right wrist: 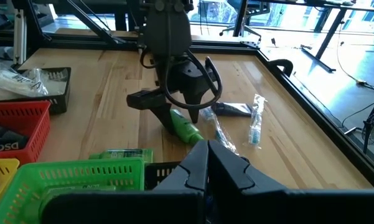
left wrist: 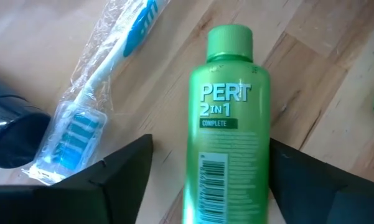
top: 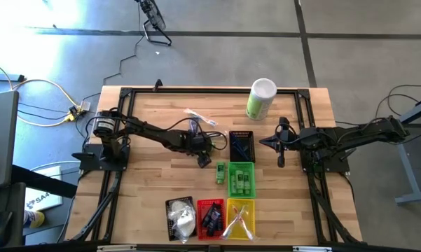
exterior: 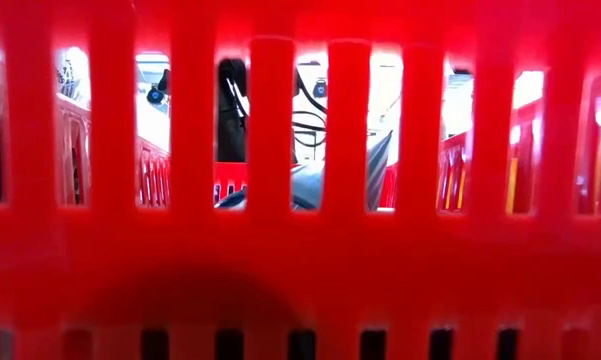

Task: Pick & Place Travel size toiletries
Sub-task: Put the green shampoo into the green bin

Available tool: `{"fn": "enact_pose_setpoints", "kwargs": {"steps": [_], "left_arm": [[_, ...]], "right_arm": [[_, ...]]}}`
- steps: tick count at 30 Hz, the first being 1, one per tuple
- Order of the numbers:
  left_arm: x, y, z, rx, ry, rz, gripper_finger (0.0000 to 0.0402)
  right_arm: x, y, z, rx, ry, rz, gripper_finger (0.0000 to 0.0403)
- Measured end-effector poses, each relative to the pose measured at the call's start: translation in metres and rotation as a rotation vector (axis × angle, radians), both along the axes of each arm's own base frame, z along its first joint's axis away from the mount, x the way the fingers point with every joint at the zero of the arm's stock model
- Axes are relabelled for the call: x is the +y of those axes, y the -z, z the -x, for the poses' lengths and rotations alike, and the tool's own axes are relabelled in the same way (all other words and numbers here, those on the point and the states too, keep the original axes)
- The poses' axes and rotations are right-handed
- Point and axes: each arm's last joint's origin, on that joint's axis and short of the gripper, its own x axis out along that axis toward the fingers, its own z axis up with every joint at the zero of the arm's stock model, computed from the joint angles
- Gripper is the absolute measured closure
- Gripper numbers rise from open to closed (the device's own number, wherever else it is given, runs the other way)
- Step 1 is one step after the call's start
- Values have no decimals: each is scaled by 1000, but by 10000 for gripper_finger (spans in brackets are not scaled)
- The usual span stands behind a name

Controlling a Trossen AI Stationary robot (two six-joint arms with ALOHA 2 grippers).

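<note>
Right at the front edge of the pale wooden slat table [top: 147, 175] sits a row of small slotted plastic baskets: a black one [top: 180, 218] with a white crinkly pouch, a red one [top: 210, 218] with dark tubes, a yellow one [top: 240, 218] with clear-wrapped sticks; the low view is pretty much all red basket wall. Just behind those, a green basket [top: 241, 178] holds little green bottles, with one more green bottle [top: 221, 172] lying on the table just beside it. Mid-table, the left gripper [top: 204, 155] is down at the wood with its fingers spread either side of a small green plastic "Pert 2 in 1" bottle [left wrist: 227, 124]; they don't look clamped on it yet. A clear-wrapped blue-and-white toothbrush [left wrist: 93, 93] lies just beside that bottle, a dark blue tube [left wrist: 12, 127] next to it. Over on the other side the right gripper [top: 281, 150] hangs by a second black basket [top: 241, 145], jaws closed on nothing. Farthest back stands a tall green-and-white canister [top: 260, 99].
</note>
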Motion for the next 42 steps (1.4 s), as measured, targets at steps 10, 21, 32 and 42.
{"fn": "enact_pose_setpoints", "kwargs": {"steps": [10,21,32,42], "left_arm": [[0,0,0,-2,3,2,167],[0,0,0,-2,8,6,224],[0,0,0,-3,7,7,222],[-2,-18,5,-32,68,14,222]], "right_arm": [[0,0,0,-1,0,0,398],[0,0,0,-1,0,0,398],[0,0,0,-1,0,0,398],[0,0,0,-1,0,0,398]]}}
